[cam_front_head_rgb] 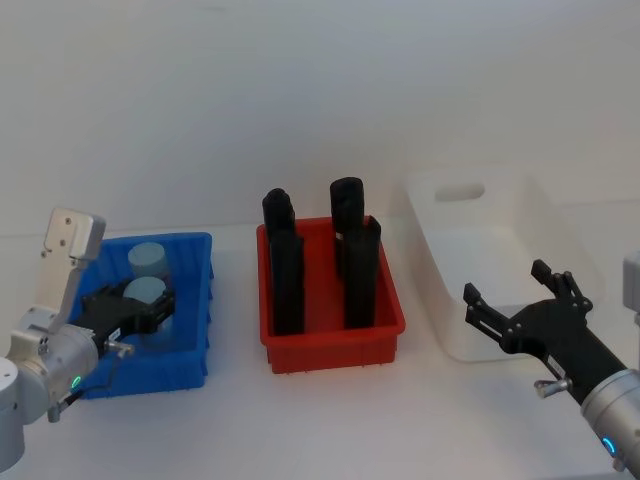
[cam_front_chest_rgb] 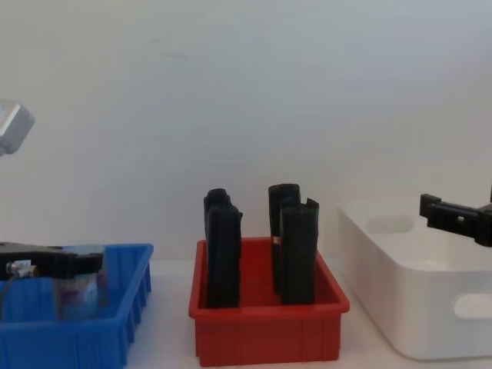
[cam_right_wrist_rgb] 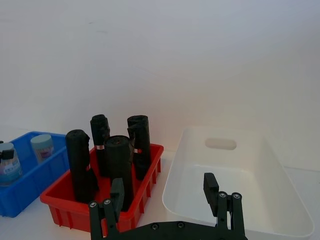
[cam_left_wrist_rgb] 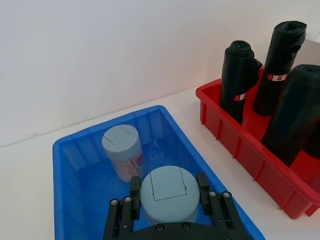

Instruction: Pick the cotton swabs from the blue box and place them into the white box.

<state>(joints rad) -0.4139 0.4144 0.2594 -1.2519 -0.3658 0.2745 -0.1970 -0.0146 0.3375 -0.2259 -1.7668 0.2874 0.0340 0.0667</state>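
On your right sat the white box [cam_front_head_rgb: 478,255], with your right gripper [cam_front_head_rgb: 505,281] hovering over its front edge, jaws spread and holding nothing. The red bin [cam_front_head_rgb: 335,350] stood in the middle between the two boxes, and its four upright black rolls [cam_front_head_rgb: 287,275] rose well above its rim, right across the straight line from one box to the other. The blue box [cam_front_head_rgb: 160,372] lay on your left. Two tubs stood upright in it: the far tub [cam_left_wrist_rgb: 121,145] was free at the back, just beside the near tub [cam_front_head_rgb: 146,293]. Your left gripper [cam_left_wrist_rgb: 168,184] was down in the box, with its jaws closed against both sides of the near tub's lid.
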